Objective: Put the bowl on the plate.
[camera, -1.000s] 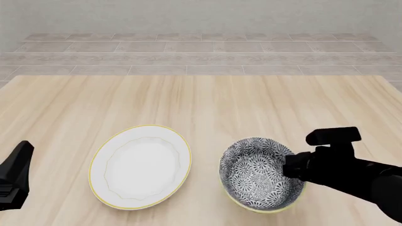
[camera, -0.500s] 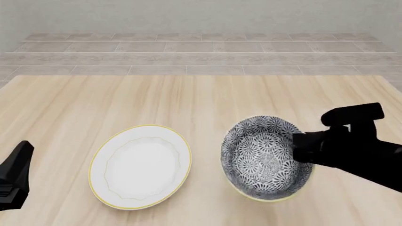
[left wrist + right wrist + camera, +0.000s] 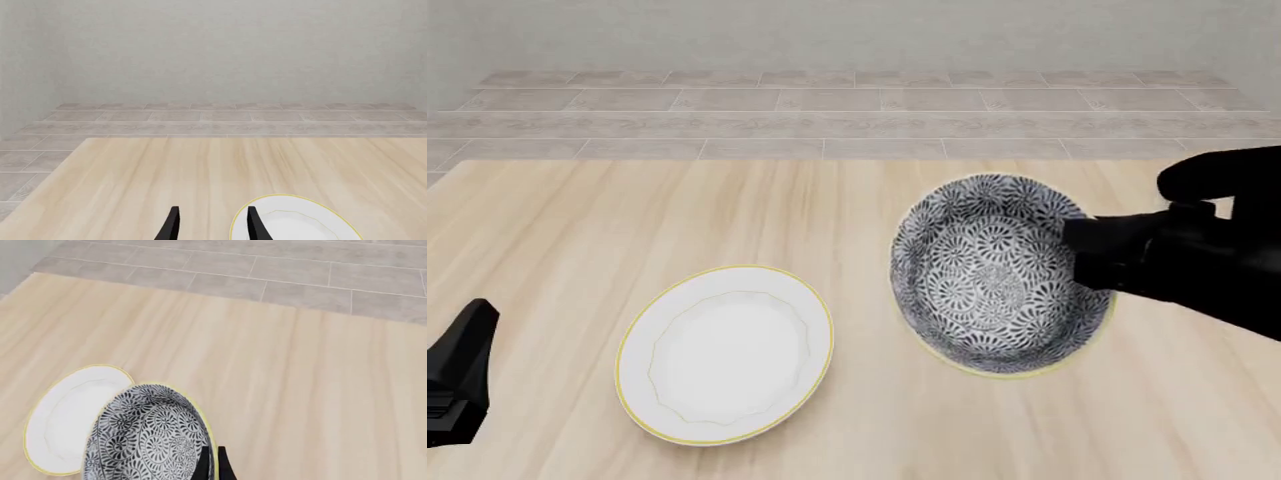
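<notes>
The bowl point(image 3: 988, 272), blue-and-white patterned with a pale yellow rim, hangs tilted above the table right of centre. My right gripper point(image 3: 1080, 256) is shut on its right rim. In the right wrist view the fingers point(image 3: 203, 466) pinch the rim of the bowl point(image 3: 150, 437), and the plate point(image 3: 63, 422) lies on the table beyond it. The white plate point(image 3: 723, 352) with its thin yellow rim lies flat at front left, apart from the bowl. My left gripper point(image 3: 212, 227) stands open with nothing between its fingers, beside the edge of the plate point(image 3: 297, 225). It shows at the front left corner point(image 3: 457, 378).
The wooden table point(image 3: 761, 220) ends at a far edge with a grey tiled floor point(image 3: 854, 110) and a wall behind. Nothing else stands on the table in these views.
My right gripper has lifted the bowl off the table and carried it upward and away, tilting its opening toward the camera. The plate and the left arm have not moved.
</notes>
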Available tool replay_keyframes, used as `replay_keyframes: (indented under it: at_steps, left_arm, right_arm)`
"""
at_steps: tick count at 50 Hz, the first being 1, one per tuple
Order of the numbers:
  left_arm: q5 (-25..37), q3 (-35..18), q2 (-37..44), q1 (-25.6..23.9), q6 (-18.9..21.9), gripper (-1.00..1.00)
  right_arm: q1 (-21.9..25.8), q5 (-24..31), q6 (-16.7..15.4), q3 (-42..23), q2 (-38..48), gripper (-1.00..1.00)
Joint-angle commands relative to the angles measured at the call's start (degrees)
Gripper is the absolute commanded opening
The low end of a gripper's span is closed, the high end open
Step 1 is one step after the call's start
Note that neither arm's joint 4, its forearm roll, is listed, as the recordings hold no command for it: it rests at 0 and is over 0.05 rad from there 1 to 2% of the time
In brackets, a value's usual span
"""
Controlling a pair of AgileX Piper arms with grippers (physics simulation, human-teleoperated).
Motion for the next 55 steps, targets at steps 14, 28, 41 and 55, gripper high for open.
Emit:
replay_keyframes:
  at_steps: [14,28,41,55]
  left_arm:
    - [0.0,0.0,0.0,0.0,0.0,1.00]
    - [0.0,0.0,0.0,0.0,0.0,1.00]
    - [0.0,0.0,0.0,0.0,0.0,1.00]
    - [0.0,0.0,0.0,0.0,0.0,1.00]
  right_arm:
    - [3.3,-1.3,2.1,-7.8,4.8,-1.00]
    - [7.5,-5.4,4.0,-10.3,11.2,-1.00]
    - [10.6,-8.7,5.5,-11.7,16.3,-1.00]
    - [14.2,-10.5,6.7,-14.5,21.3,-1.00]
